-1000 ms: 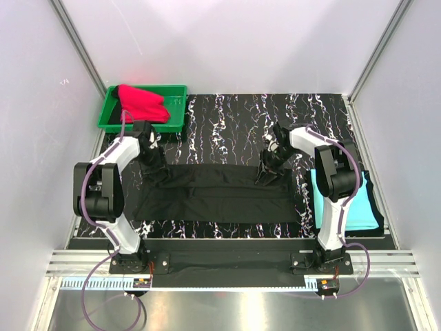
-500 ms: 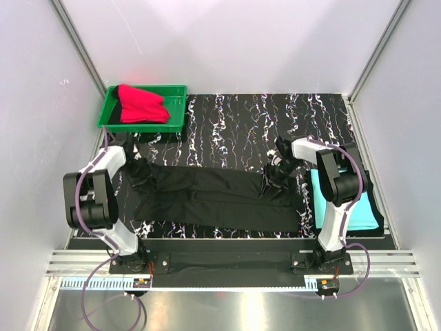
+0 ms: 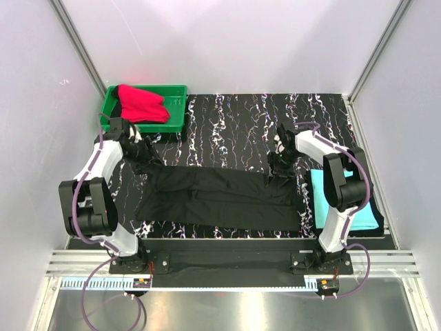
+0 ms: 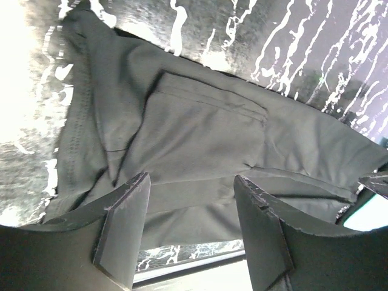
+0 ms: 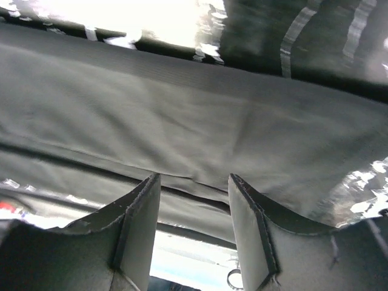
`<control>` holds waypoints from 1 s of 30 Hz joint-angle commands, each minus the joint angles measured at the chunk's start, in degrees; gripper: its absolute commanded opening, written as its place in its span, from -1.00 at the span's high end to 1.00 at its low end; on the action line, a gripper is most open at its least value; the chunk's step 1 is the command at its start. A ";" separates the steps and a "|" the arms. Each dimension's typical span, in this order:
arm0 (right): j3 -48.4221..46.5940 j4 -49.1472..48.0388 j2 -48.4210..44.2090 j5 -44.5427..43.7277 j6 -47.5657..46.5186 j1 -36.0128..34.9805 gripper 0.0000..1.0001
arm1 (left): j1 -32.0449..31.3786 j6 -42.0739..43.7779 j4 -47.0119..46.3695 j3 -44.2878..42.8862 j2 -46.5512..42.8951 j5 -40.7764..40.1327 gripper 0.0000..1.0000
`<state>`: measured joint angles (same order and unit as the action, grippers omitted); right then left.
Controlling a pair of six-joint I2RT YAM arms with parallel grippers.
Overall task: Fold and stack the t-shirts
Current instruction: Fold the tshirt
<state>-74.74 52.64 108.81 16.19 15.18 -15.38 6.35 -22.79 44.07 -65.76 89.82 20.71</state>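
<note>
Black t-shirt (image 3: 220, 200) newly skewed, long folded band

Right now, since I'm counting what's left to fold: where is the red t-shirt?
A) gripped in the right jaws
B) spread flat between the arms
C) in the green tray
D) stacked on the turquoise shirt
C: the red t-shirt lies bunched in the green tray at the far left.

The black shirt (image 3: 220, 200) is matt, soft cloth with stitched hems and shallow creases. The red shirt (image 3: 141, 103) and the turquoise shirt (image 3: 365, 207) look equally matt. The tray (image 3: 176, 103) is glossy green plastic. The table (image 3: 234, 124) has a smooth, black marbled top with a sheen. The left gripper (image 4: 191, 180) has dull fingers (image 4: 124, 224) with chipped edges.
</note>
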 commanded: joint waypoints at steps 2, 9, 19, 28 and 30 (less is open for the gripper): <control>3.02 0.01 -3.70 -7.04 2.84 0.43 -0.12 | -0.55 0.55 -1.97 -2.01 2.46 4.77 -0.28; -3.30 -5.16 -1.33 7.96 -0.59 0.52 -0.10 | -1.51 1.78 -1.71 -4.82 9.23 5.66 -0.31; -18.93 -8.17 10.35 23.09 3.09 -4.22 0.03 | -2.13 3.01 -2.68 -7.89 12.65 -0.05 -0.18; -17.82 -9.22 11.25 21.61 5.65 -5.54 0.13 | -0.73 -0.06 -2.59 -2.28 11.95 -6.30 0.06; -16.06 -9.14 10.72 20.13 5.56 -5.54 0.14 | 0.32 -1.11 -2.33 -2.18 14.41 -6.30 0.19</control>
<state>-92.92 43.77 121.62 37.01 19.94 -20.99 4.91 -22.02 42.30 -68.47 102.45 16.95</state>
